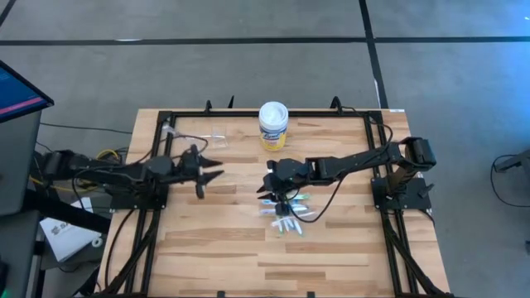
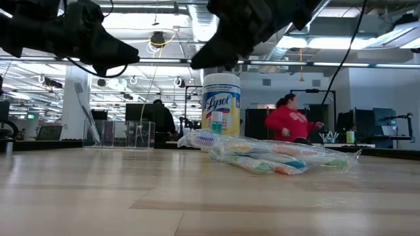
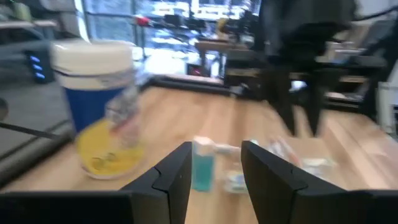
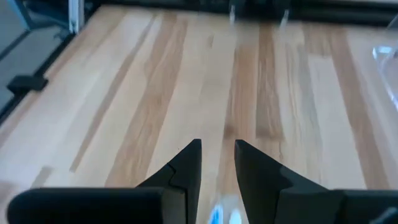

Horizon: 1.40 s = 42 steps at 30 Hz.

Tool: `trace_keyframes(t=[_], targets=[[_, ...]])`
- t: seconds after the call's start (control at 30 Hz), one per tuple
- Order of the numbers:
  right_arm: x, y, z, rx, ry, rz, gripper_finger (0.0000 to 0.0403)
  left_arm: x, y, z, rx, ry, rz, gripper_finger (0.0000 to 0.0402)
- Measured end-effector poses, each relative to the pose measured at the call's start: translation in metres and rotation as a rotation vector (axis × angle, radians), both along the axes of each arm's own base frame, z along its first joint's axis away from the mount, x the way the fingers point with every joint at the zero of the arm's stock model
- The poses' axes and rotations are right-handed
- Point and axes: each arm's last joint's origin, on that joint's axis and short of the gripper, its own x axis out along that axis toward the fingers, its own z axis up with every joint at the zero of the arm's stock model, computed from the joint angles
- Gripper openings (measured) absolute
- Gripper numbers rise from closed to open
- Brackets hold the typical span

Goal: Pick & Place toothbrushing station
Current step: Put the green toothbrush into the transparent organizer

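High view: I log my right gripper (image 1: 276, 197) over the toothbrushes (image 1: 286, 217) mid-table, left gripper (image 1: 217, 172) well apart, clear cup (image 1: 219, 135) at the far edge. Wrist views: both sets of fingers parted, holding nothing

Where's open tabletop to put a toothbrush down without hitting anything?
The near strip of the table, below the toothbrush pile, is bare. So is the patch between the clear cup and the left claw. It is crowded around the pile under the right claw and by the wipes tub.
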Motion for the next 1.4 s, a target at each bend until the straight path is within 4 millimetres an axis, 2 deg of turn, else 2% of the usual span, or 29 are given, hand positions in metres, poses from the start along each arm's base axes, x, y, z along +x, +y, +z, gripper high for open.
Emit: trace_keyframes(t=[0.53,0.67,0.77,0.83,0.9,1.13,1.4], targets=[[-0.015,0.002,-0.016,-0.008,0.227,0.0,0.0087,0.024,-0.027,-0.014,-0.03,-0.006,-0.144,0.0117],[-0.015,0.002,-0.033,-0.015,0.311,-0.008,0.0087,0.026,-0.031,-0.018,-0.052,0.001,-0.159,0.0117],[-0.006,-0.001,-0.043,-0.019,0.306,-0.017,0.0087,0.027,-0.033,-0.019,-0.052,0.007,-0.167,0.0117],[-0.013,-0.003,-0.054,-0.037,0.393,-0.019,0.0087,0.028,-0.034,-0.019,-0.053,0.001,-0.17,0.0117],[-0.005,-0.006,-0.056,-0.042,0.352,-0.029,0.0087,0.028,-0.034,-0.02,-0.052,0.008,-0.17,0.0117],[-0.007,-0.013,-0.064,-0.043,0.402,-0.047,0.0087,0.03,-0.034,-0.022,-0.052,0.008,-0.17,0.0117],[-0.008,-0.015,-0.062,-0.046,0.399,-0.048,0.0087,0.03,-0.034,-0.021,-0.053,0.0,-0.171,0.0117]])
